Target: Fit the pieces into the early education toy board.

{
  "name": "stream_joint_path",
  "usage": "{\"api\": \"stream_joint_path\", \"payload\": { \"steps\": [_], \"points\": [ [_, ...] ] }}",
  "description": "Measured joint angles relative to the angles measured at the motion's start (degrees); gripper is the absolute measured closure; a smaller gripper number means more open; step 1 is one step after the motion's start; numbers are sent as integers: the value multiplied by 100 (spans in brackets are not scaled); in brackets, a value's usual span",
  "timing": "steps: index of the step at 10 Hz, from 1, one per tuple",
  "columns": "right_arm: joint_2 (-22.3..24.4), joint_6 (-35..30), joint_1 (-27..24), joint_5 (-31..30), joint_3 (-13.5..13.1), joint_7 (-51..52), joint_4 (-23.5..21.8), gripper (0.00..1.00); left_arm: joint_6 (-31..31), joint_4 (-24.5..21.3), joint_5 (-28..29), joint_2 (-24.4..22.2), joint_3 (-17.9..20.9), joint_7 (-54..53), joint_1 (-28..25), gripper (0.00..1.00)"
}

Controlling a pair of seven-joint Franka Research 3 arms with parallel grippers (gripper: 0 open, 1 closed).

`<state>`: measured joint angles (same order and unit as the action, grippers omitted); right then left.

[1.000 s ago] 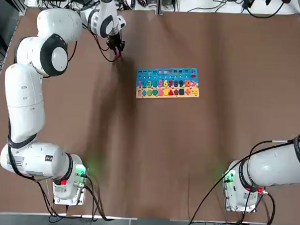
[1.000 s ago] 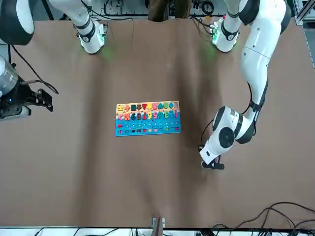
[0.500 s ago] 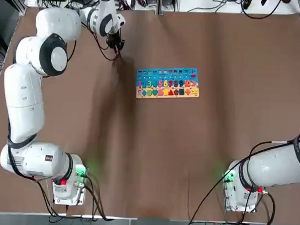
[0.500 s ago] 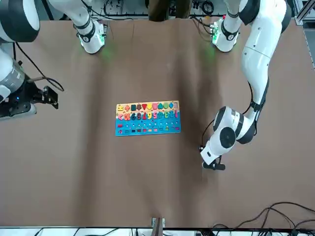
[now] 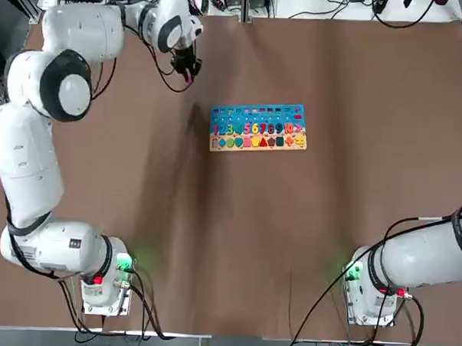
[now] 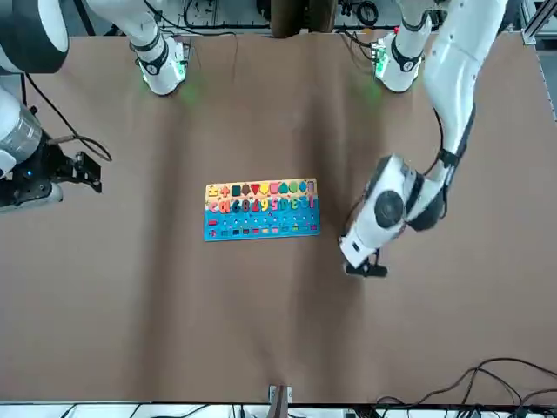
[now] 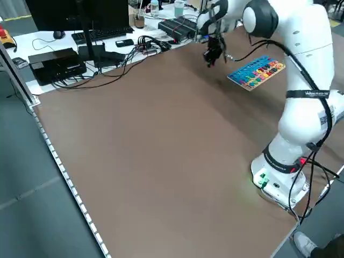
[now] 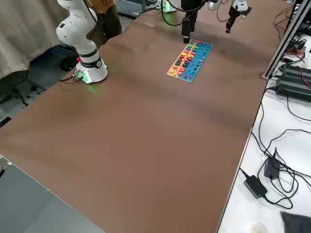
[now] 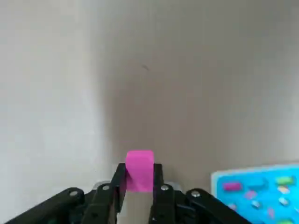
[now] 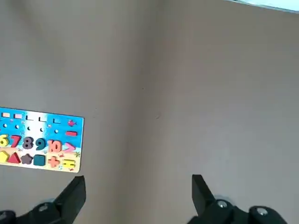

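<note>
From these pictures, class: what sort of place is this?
Probably a robotics lab: two white arms bolted to a brown table, cables, a black monitor and keyboard beside it, and a blue numbered toy board.

We are looking at a wide brown table [image 7: 161,150] with a metal-edged rim. Beyond its far end a white bench [image 7: 64,45] is carrying a monitor [image 7: 80,16], a keyboard [image 7: 99,33] and tangled cables [image 7: 140,48]. A beige curtain [image 8: 24,29] is hanging at one side over grey floor [image 7: 32,204].
</note>
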<state>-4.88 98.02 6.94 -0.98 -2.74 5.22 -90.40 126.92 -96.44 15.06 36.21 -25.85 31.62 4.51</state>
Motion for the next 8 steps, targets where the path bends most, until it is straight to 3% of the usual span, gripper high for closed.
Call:
{"api": "stream_joint_path", "payload": {
  "steps": [2,5,8],
  "points": [
    [0,0,-5,0,-5,0,6,0,1,-339,0,-65,-431,776,149,74],
    [1,0,-7,0,-9,-1,9,0,38,-676,0,-98,-510,1840,942,74],
    [0,-6,-10,0,-11,-3,10,0,410,-1375,1,-385,-563,2077,1073,74]
  ]
}}
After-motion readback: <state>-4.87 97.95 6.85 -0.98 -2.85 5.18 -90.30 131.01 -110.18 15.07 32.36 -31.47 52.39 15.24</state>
